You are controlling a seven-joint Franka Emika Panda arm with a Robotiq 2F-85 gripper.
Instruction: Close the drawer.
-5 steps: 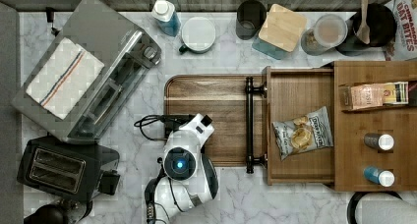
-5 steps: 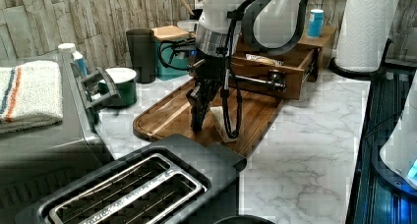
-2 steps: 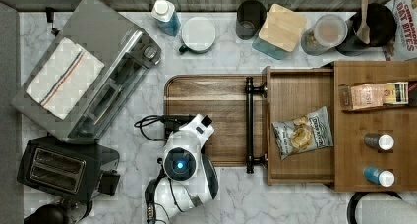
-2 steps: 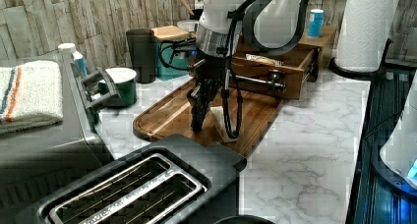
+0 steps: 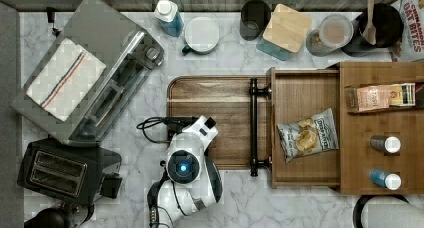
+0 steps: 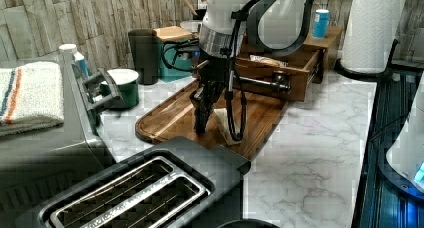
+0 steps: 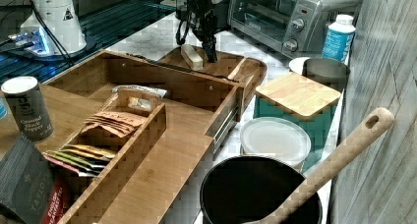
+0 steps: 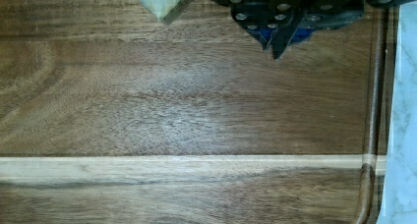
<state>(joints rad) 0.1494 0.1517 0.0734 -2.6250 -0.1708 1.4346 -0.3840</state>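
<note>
The drawer (image 5: 305, 95) stands pulled out of the lighter wooden organizer (image 5: 382, 163), with a chip bag (image 5: 307, 135) lying inside it. Its long black bar handle (image 5: 253, 125) faces the dark wooden tray (image 5: 210, 95). My gripper (image 6: 200, 124) hangs shut just above the tray's near corner, well apart from the handle (image 6: 260, 82). The wrist view has the fingertips (image 8: 275, 49) pressed together over bare tray wood. In the right view the gripper (image 7: 211, 54) sits beyond the drawer front (image 7: 177, 84), beside a pale block (image 7: 191, 57) on the tray.
A toaster oven (image 5: 95, 78) with a folded towel and a black toaster (image 5: 65, 170) fill the top view's left. A green mug (image 5: 201, 35), bottle (image 5: 168, 15), jars and a lidded box (image 5: 286, 30) line the back wall. A paper towel roll (image 6: 372, 28) stands beside the organizer.
</note>
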